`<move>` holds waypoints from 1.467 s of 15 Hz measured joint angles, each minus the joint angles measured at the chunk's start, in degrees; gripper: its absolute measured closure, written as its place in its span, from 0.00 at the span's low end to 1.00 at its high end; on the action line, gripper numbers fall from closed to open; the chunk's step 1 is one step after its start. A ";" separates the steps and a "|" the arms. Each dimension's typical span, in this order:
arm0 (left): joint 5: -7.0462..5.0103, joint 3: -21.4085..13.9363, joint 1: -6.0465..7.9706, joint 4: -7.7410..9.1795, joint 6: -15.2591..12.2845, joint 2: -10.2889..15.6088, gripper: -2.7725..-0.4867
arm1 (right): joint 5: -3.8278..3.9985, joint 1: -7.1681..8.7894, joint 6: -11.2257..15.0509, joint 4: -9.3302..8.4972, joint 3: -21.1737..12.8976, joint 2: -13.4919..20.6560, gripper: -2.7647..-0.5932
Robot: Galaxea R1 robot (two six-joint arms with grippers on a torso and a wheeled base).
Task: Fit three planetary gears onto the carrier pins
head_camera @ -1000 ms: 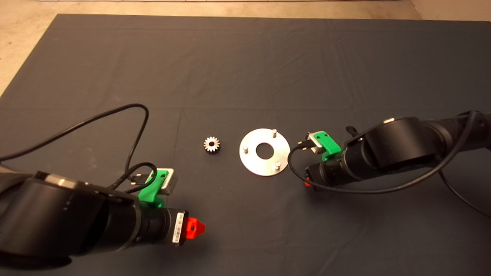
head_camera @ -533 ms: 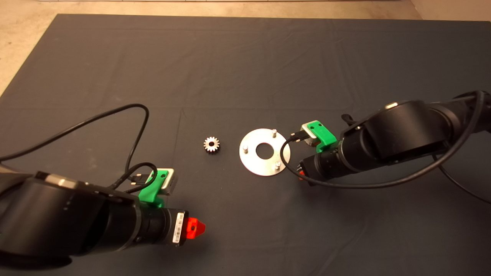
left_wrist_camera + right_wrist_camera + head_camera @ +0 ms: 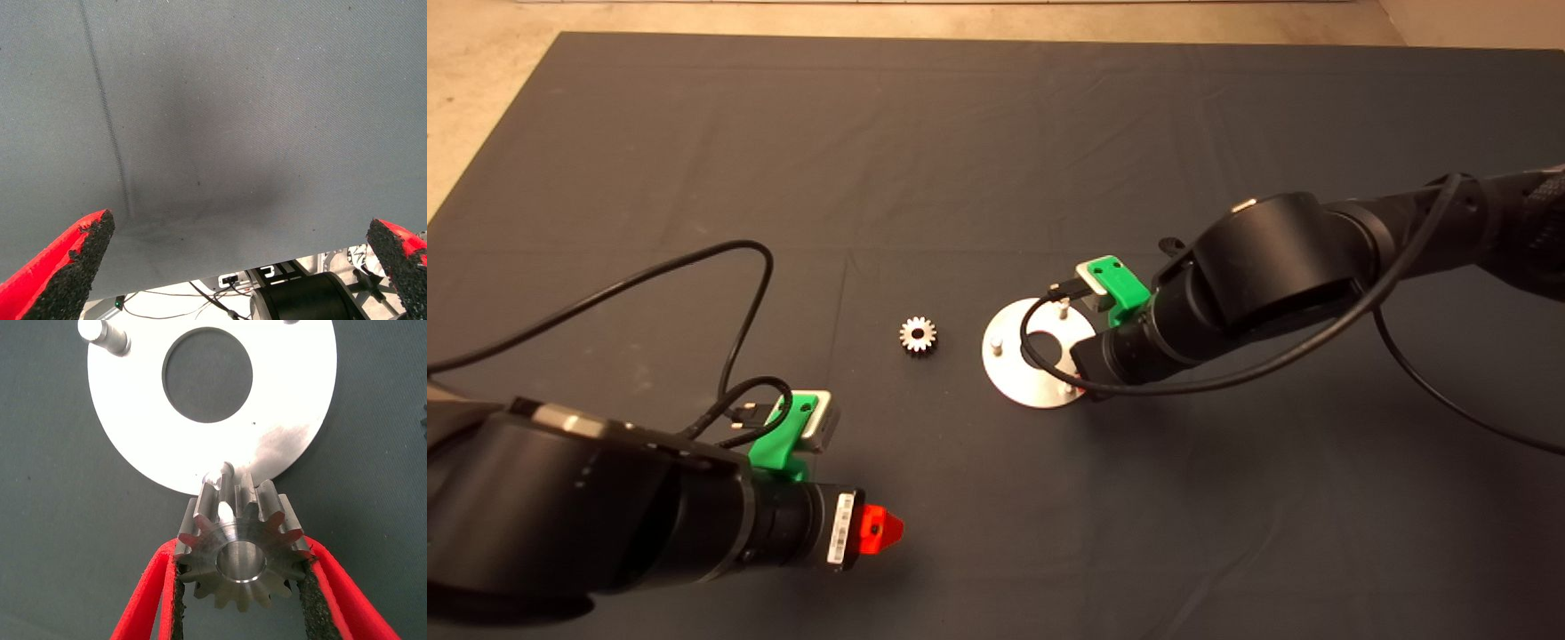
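Note:
One planetary gear (image 3: 918,335) lies flat on the mat, left of the shiny round disc (image 3: 1009,378). Carrier pins (image 3: 1064,308) stand upright on the disc. My right gripper (image 3: 1080,388) hangs over the disc's near right rim. In the right wrist view it (image 3: 241,561) is shut on a second gear (image 3: 233,520), held just above and beside one pin (image 3: 217,479). Another pin (image 3: 107,337) stands farther along the disc (image 3: 133,420). My left gripper (image 3: 876,529) is parked at the lower left, open (image 3: 233,267) over bare mat.
The dark mat (image 3: 996,160) covers the table, with tan floor beyond its far and left edges. A black cable (image 3: 729,267) loops over the mat from the left arm. The right arm's cable (image 3: 1040,356) hangs across the disc's centre hole.
The right arm has swung left and away from the near edge, carrying its gear from beside the disc to over the disc's near right pin. The left arm and the loose gear have not moved.

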State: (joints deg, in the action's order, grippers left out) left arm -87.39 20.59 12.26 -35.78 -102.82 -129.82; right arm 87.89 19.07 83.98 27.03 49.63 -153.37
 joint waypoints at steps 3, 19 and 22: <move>0.00 0.00 0.00 0.00 0.03 0.00 0.01 | 0.04 0.00 -0.51 -1.17 2.08 -1.01 0.85; -0.01 0.00 0.00 0.00 0.12 0.00 0.01 | 0.02 0.30 -1.24 -4.03 4.34 -2.39 0.85; -0.01 0.00 0.01 0.00 0.12 0.00 0.01 | 0.00 0.30 -1.27 -4.10 4.34 -2.39 0.85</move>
State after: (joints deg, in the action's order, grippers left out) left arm -87.41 20.59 12.27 -35.78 -102.69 -129.82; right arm 87.89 19.37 82.71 22.93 53.97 -155.76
